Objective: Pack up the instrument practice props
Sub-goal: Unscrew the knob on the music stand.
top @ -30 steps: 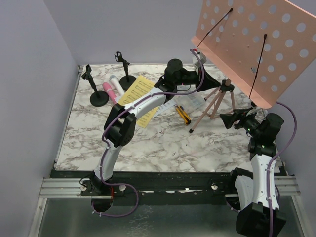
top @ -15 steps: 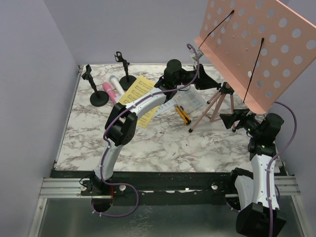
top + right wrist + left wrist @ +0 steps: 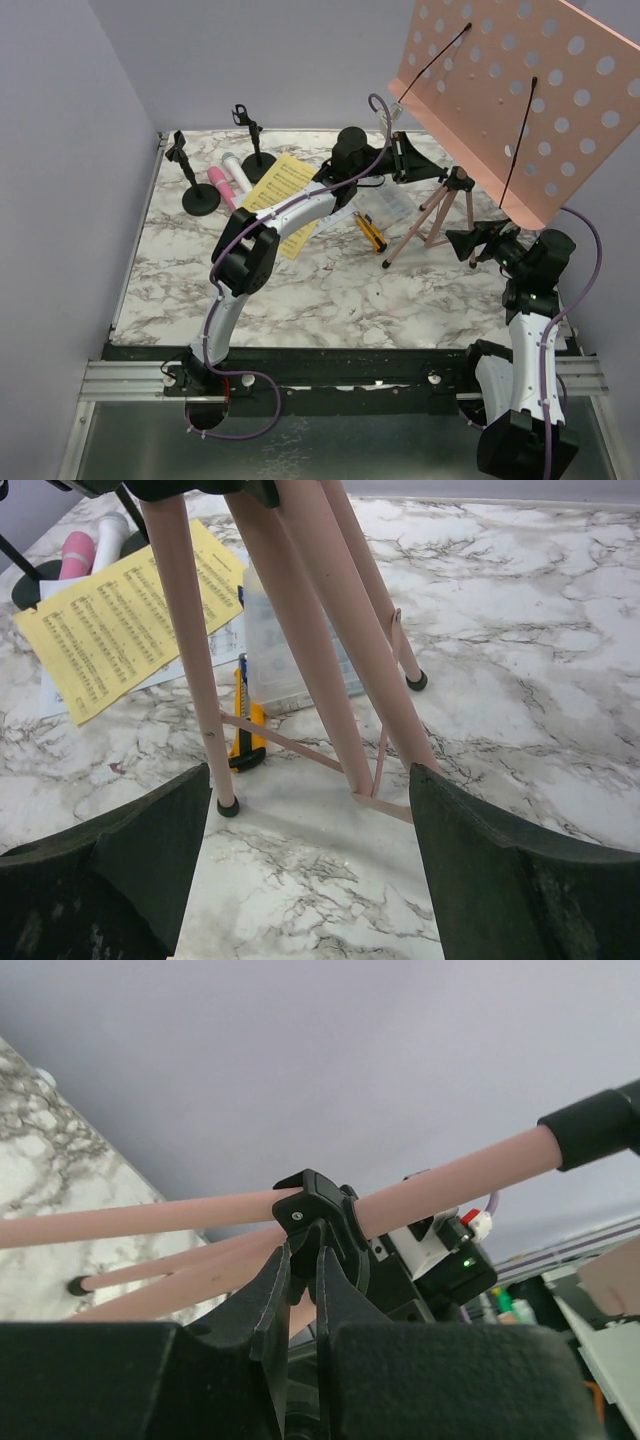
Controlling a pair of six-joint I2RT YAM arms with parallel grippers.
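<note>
The pink perforated music rack (image 3: 520, 90) stands on its tripod legs (image 3: 425, 225) at the back right of the table. My left gripper (image 3: 408, 160) reaches it from the left. In the left wrist view this gripper (image 3: 303, 1255) is shut on the rack's black collar (image 3: 320, 1205), which sits around a pink tube (image 3: 450, 1175). My right gripper (image 3: 465, 242) is open, low beside the legs; its wide-apart fingers frame the legs (image 3: 305, 640). The pink microphone (image 3: 219, 186), the white microphone (image 3: 232, 165), two black mic holders (image 3: 200, 195) (image 3: 257, 160) and the yellow sheet music (image 3: 280, 195) lie at the back left.
A yellow-and-black utility knife (image 3: 371, 231) lies just left of the tripod feet, and a clear plastic box (image 3: 390, 205) lies behind it. Both show under the legs in the right wrist view, knife (image 3: 247, 720) and box (image 3: 275, 650). Walls close the left and back sides.
The left gripper's jaws have closed on the rack's collar. The rack's board and the tripod have barely moved. The right arm has barely moved.
</note>
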